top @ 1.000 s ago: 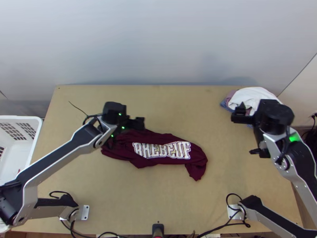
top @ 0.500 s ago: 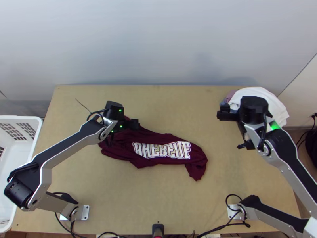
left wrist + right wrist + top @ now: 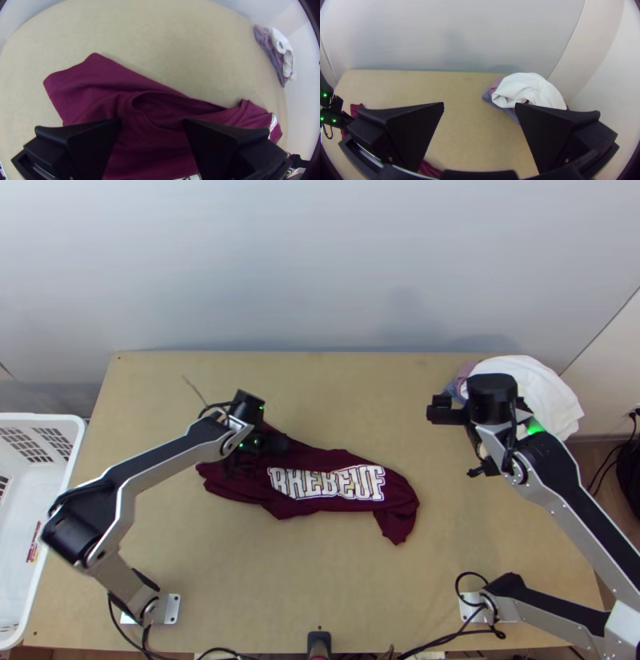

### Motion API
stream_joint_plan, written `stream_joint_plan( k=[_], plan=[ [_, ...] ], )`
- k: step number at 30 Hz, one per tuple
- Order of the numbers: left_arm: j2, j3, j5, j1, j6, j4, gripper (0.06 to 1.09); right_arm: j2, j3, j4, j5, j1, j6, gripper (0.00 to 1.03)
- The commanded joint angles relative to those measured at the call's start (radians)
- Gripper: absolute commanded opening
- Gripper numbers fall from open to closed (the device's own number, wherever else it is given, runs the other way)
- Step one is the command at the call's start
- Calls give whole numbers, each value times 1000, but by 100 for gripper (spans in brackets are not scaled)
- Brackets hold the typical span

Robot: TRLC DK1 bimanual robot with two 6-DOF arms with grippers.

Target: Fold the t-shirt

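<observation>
A: Where is the t-shirt [image 3: 320, 506], please, and how does it lie?

B: It lies on the surface [image 3: 264, 580], bunched into a long strip, with the white lettering [image 3: 326, 483] facing up. I judge that the step in hand is to spread it, because folding such wrinkled cloth would give a poor result.

A: How can one do this step well?

B: I would take only the upper layer beside the opening [image 3: 143, 103] (it may be the collar, but I am not certain). Then a gentle lift and a slow pull away from the lettering should open the folds. If the fingers catch two layers together, the whole t-shirt could be dragged. The second arm would help by gripping the other end of the t-shirt, so that the cloth comes under light tension.

A: And the left end effector [image 3: 152, 130]?

B: Its fingers are spread widely over the bunched end of the t-shirt. No cloth is pinched between them; whether they touch the fabric, I cannot tell.

A: What about the right end effector [image 3: 480, 108]?

B: It is also widely spread, and it holds nothing. It is well apart from the t-shirt, beyond its right end, on the side where the pile of clothes [image 3: 532, 392] lies.
</observation>
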Motion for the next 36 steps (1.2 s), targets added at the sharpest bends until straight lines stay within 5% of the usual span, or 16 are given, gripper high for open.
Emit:
stream_joint_plan(
  k=[1, 3, 6, 7, 9, 14, 31, 36],
  plan=[
    [55, 30, -6, -5, 32, -36, 84, 35, -2, 4, -1, 10, 14, 99],
    [10, -19, -6, -5, 31, 78, 70, 48, -2, 11, -1, 10, 16, 99],
    [-6, -38, -6, -7, 32, 131, 66, 69, -2, 24, -1, 14, 20, 99],
    [-6, -38, -6, -7, 34, 133, 56, 77, 0, 25, -1, 16, 23, 99],
    [0, -30, -7, -4, 37, 141, 9, 95, 0, 31, -1, 22, 28, 99],
    [-39, -39, -6, -1, 35, 128, 10, 155, 9, 47, -18, 45, 40, 99],
    [-339, 102, -90, -1, 34, -82, 10, 428, 76, 47, -432, 223, 281, 96],
    [-408, 16, -95, -34, 17, -100, 10, 488, 119, 47, -470, 223, 302, 94]
  ],
)
